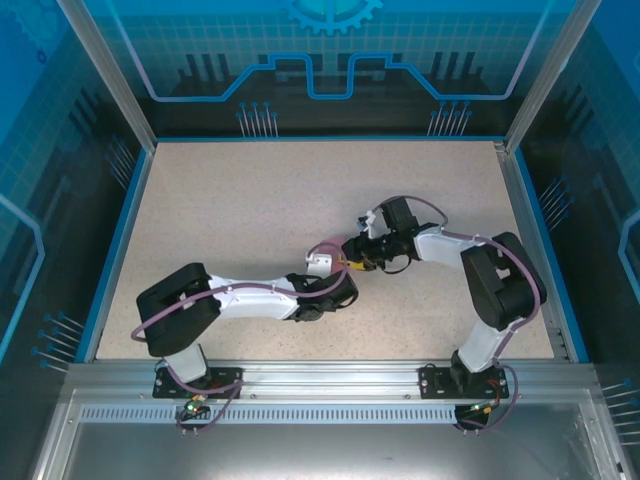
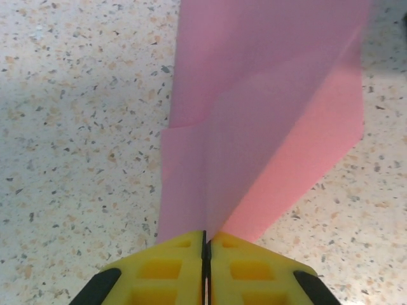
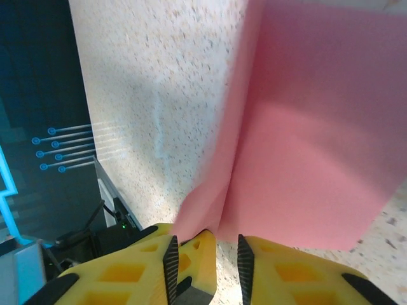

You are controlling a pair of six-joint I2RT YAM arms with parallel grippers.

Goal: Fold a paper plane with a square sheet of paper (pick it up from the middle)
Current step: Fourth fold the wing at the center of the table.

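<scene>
Folding is going on, and we are judging it to be partway, because the square sheet of paper (image 2: 267,127) is showing creases but is not looking like a dart yet.

From the left wrist, we are seeing the left gripper (image 2: 205,240) with its two yellow fingers pressed tight together, pinching the near edge of the pink paper right on a crease. The paper is rising from the fingers and stretching away over the speckled table (image 2: 76,127), with one fold line running up its middle and a small step on its left edge. It is looking thin and floppy, so we are thinking it will bend easily.

From the right wrist, we are seeing the right gripper (image 3: 219,246) with its fingers spread and a clear gap between them. A folded corner of the paper is coming down right by that gap, but only the left gripper is squeezing it. The rest of the sheet is spreading out wide and smooth. We are guessing the next move is calling for these fingers to find a new spot and press the next fold, while the left ones are holding the sheet steady without tugging, or it may tear or slip.

From above, we are seeing both arms reaching in, with their tips meeting near the middle of the table, a little toward the near side.
</scene>
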